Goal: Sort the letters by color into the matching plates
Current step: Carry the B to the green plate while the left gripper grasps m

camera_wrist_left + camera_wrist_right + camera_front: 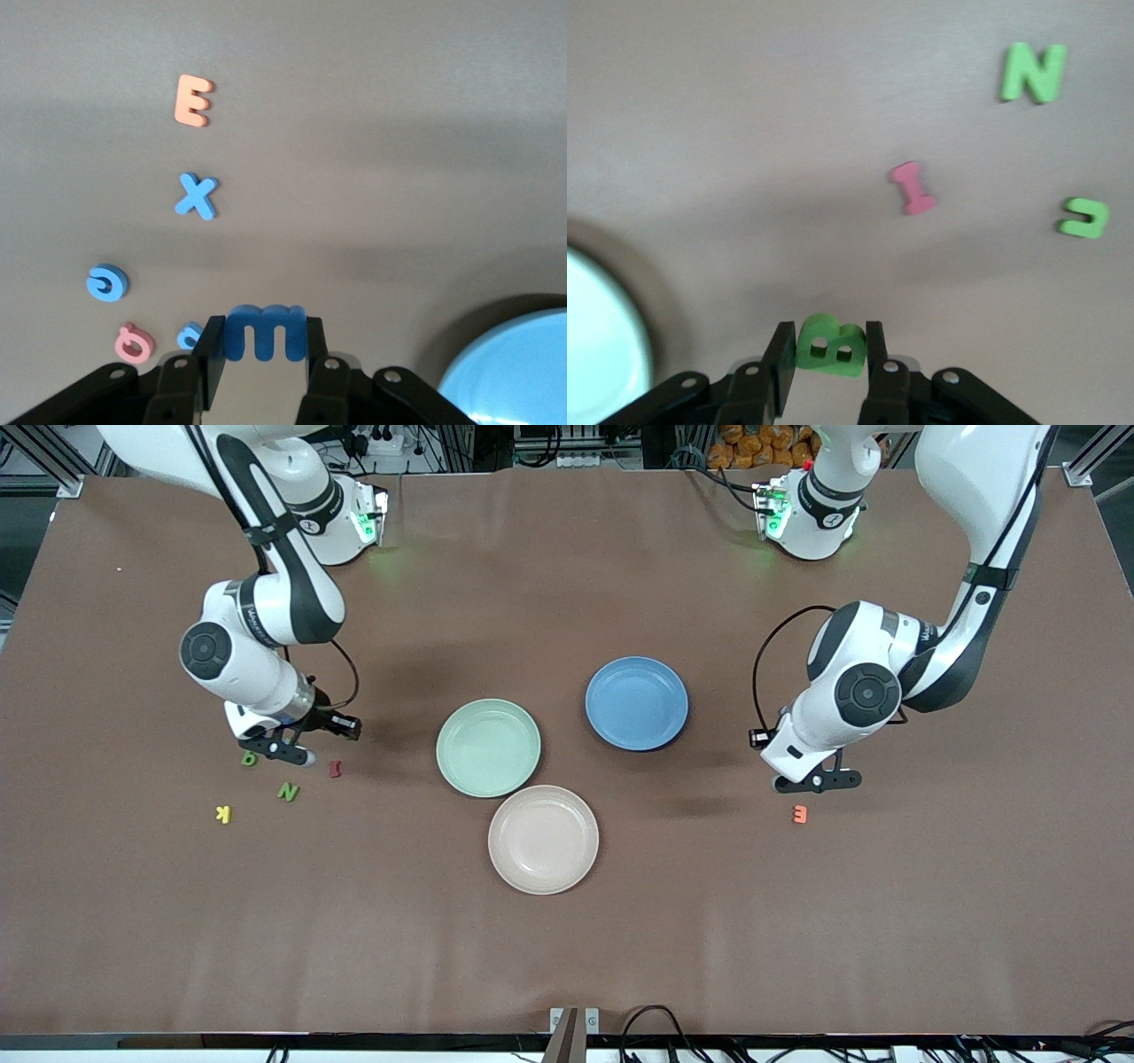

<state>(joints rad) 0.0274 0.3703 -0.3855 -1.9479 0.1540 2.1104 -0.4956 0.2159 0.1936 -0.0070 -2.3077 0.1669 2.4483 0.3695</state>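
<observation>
Two letters are already in hand, one per arm. The left gripper point(819, 781), raised clear of the table, is clamped on a chunky blue foam M point(266, 332), its fingers pressing the outer legs. The round medium-blue plastic plate point(636, 702) lies at about ten o'clock from it in the front view, and the left arm is clearly the nearer arm to that plate. The right gripper point(292, 751) pinches a green foam B point(830, 345) end to end along its long axis. The pale mint-green plate point(488, 747) sits at three o'clock from it, nearer this arm. Three plates show in all, the third a beige-pink plate point(543, 839) at five o'clock from the mint one, and none holds anything yet. Four blue pieces can be counted: the M, a blue X point(197, 195), a rounded blue letter point(107, 283) and a half-hidden blue piece point(190, 336). Three green ones show: the B, a green N point(1032, 73) and a curled green piece point(1083, 218). Four strays also lie about: an orange E point(192, 100), a pink Q point(133, 343), a dark red I point(912, 188) and a yellow K point(223, 813).
</observation>
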